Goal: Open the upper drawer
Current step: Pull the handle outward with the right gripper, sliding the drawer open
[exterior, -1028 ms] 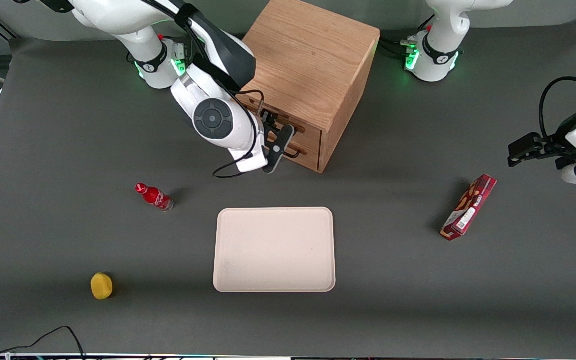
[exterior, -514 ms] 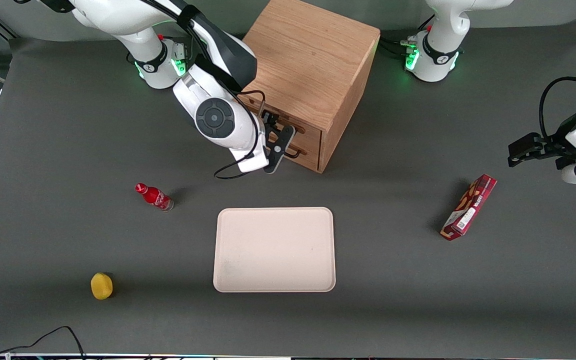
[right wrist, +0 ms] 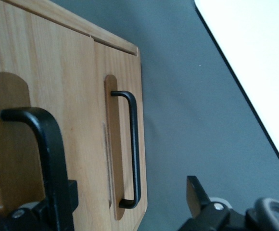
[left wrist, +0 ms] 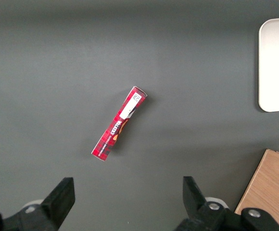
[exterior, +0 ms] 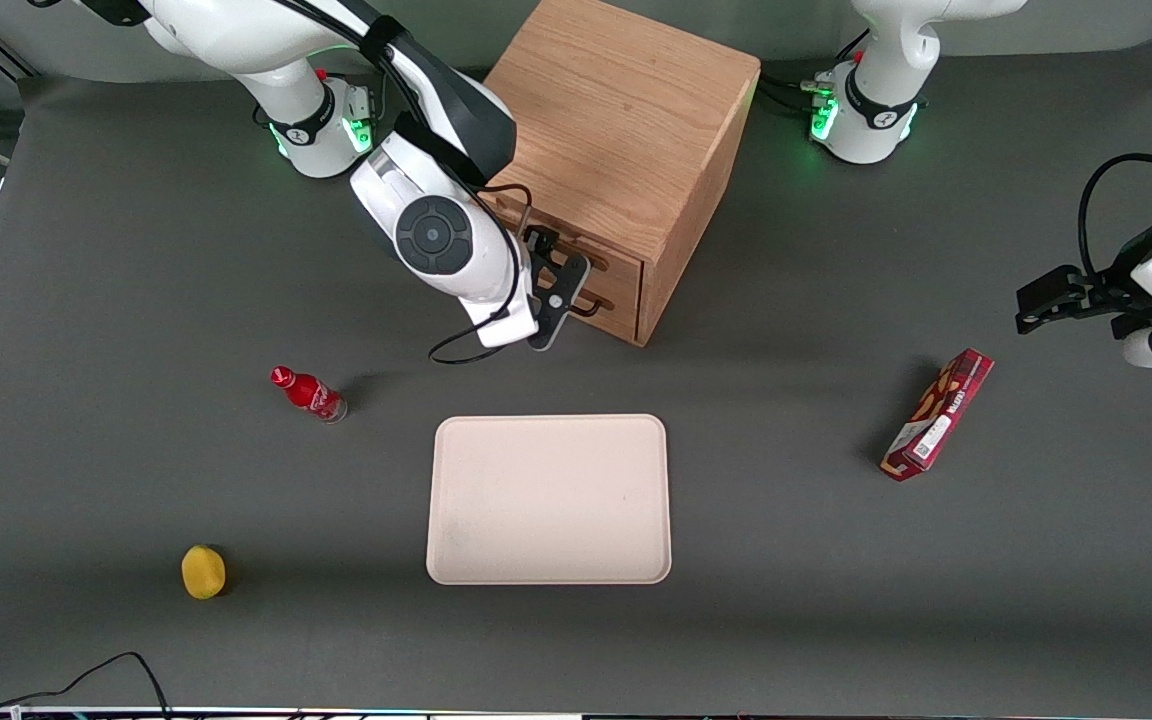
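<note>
The oak cube cabinet [exterior: 626, 120] stands at the back middle of the table. Its upper drawer [exterior: 614, 262] is shut, flush with the lower drawer [exterior: 618, 306]. My right gripper [exterior: 548, 268] is directly in front of the drawer fronts, open and holding nothing. In the right wrist view the upper drawer's front [right wrist: 9, 159] and its black bar handle [right wrist: 45, 139] are very close, with the handle right beside one finger [right wrist: 65, 197]. The lower drawer's handle [right wrist: 134, 144] shows between the fingers of the gripper [right wrist: 130, 190], farther off.
A beige tray [exterior: 548, 498] lies nearer the front camera than the cabinet. A red bottle [exterior: 308, 393] and a yellow object [exterior: 203, 571] are toward the working arm's end. A red box [exterior: 938, 414] lies toward the parked arm's end, and also shows in the left wrist view [left wrist: 119, 123].
My right arm's wrist has shifted slightly toward the cabinet front. The drawers have not moved.
</note>
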Robot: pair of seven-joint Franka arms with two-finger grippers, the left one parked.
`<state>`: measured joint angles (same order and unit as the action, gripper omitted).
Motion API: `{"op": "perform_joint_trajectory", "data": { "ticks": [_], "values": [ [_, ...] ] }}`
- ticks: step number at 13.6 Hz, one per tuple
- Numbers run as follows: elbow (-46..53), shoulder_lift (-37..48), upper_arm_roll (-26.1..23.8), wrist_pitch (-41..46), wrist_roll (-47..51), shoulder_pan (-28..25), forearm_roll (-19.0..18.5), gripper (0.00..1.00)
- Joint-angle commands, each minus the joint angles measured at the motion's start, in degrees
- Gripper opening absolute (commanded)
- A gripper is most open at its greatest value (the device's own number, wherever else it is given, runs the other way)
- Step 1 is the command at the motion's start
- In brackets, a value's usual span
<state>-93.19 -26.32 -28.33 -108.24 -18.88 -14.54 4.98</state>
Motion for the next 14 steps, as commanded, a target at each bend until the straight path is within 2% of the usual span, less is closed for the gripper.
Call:
{"op": "perform_joint_trajectory", "data": {
  "ticks": [1, 14],
  "values": [
    [0.8, -0.8, 0.7, -1.2, -0.1, 0.5, -2.2, 1.0],
    [7.4, -4.2, 2.3, -1.1, -2.9, 2.4, -4.4, 1.0]
  ]
}}
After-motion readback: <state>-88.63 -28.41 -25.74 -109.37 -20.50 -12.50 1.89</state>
